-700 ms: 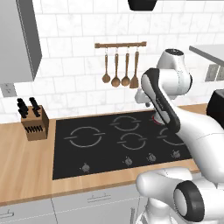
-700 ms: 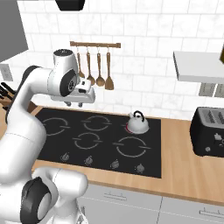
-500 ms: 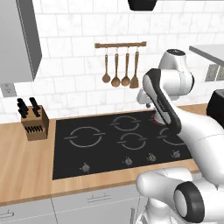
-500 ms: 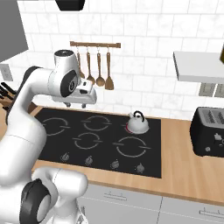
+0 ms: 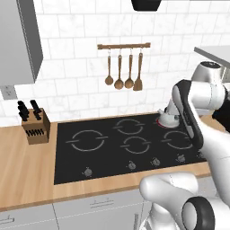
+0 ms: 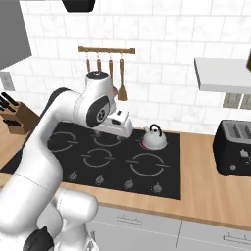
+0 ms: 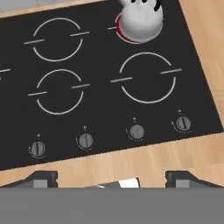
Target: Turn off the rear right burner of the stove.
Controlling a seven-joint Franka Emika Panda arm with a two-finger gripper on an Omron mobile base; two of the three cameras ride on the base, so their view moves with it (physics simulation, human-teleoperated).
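The stove (image 5: 108, 150) (image 6: 162, 179) (image 7: 100, 109) is a wide black glass cooktop with grey ring burners. Its rear right burner (image 7: 119, 29) (image 6: 144, 144) (image 5: 159, 121) shows as a red glowing rim under a silver kettle (image 7: 140, 19) (image 6: 155, 137) (image 5: 169, 118). A row of small round knobs runs along the stove's front edge, the rightmost knob (image 7: 183, 124) (image 6: 157, 188) (image 5: 181, 157) nearest the counter's right side. My gripper (image 7: 113, 179) (image 6: 126, 129) hangs open and empty above the stove, left of the kettle in the right base view, touching nothing.
A knife block (image 5: 34, 128) (image 6: 13, 120) stands on the wooden counter (image 5: 27, 179) left of the stove. Wooden utensils (image 5: 123, 74) (image 6: 105, 68) hang on a wall rail behind. A black toaster (image 6: 235, 154) sits on the counter at right.
The arm has swung to the right and a little lower, carrying the open gripper closer to the kettle. Kettle and knobs have stayed where they were.
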